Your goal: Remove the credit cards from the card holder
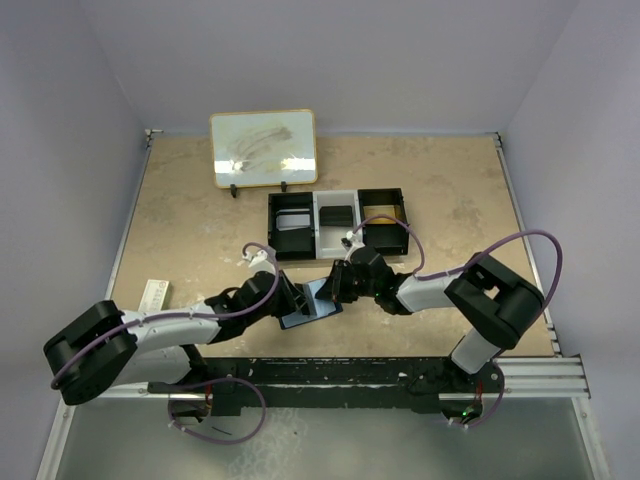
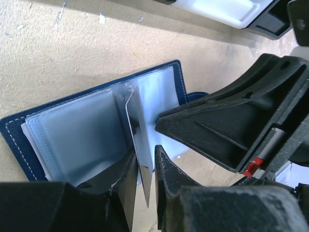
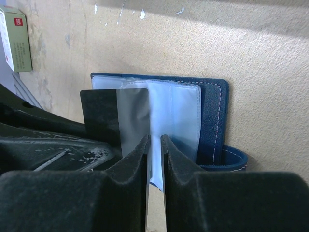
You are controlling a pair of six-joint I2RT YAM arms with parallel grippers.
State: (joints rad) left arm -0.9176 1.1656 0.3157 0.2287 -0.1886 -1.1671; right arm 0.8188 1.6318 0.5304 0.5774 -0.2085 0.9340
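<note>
Sandy surface [image 1: 200,220] carries the open card holder [image 1: 312,308] between us; our right claw [image 3: 154,145] clenches its pocket panel, seemingly steadying it, while our left claw [image 2: 145,157] grips one card [image 2: 135,121] to extract.

We count one card holder [image 1: 312,306] and one dark card [image 3: 114,116] standing out of it; any other cards we can't count through the cloudy pockets. Two arms, so two grippers: left gripper [image 2: 145,166] and right gripper [image 3: 154,145]. There is one black tray [image 1: 272,228] at the far middle, with three compartments, one framed white board [image 1: 264,148] at the far edge, and one small red-and-white box [image 1: 155,295] at the near left.
</note>
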